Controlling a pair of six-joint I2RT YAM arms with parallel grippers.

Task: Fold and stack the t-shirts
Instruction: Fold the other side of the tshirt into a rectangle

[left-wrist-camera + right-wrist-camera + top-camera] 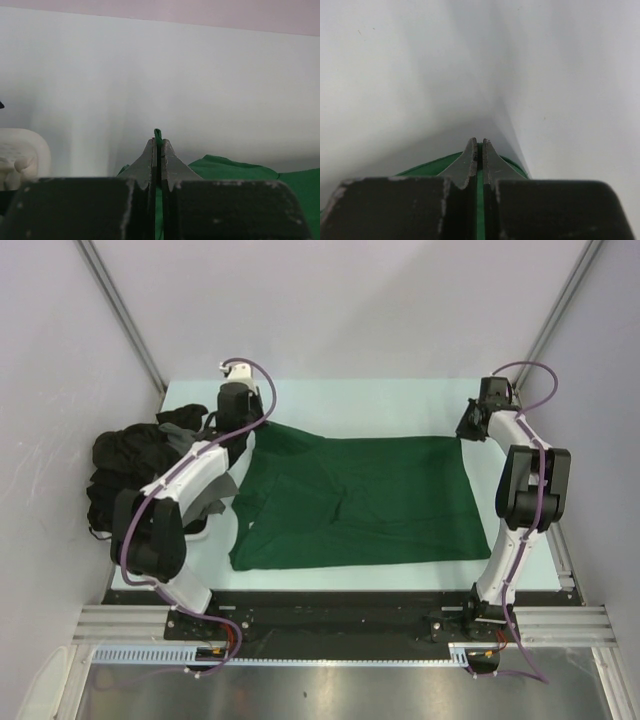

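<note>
A dark green t-shirt point(360, 502) lies spread over the middle of the table. My left gripper point(243, 436) is shut on its far left corner, and a sliver of green cloth point(158, 134) pokes up between the tips in the left wrist view. My right gripper point(468, 426) is shut on the far right corner; green cloth point(480, 200) fills the slit between its jaws. More green fabric point(240, 167) shows low on the right of the left wrist view. Black and dark grey t-shirts point(125, 465) sit heaped at the table's left edge.
A pale table point(380, 400) carries the cloth, with bare surface behind the green shirt. Grey walls point(340, 300) close in the back and sides. Metal rails point(330, 625) run along the near edge by the arm bases.
</note>
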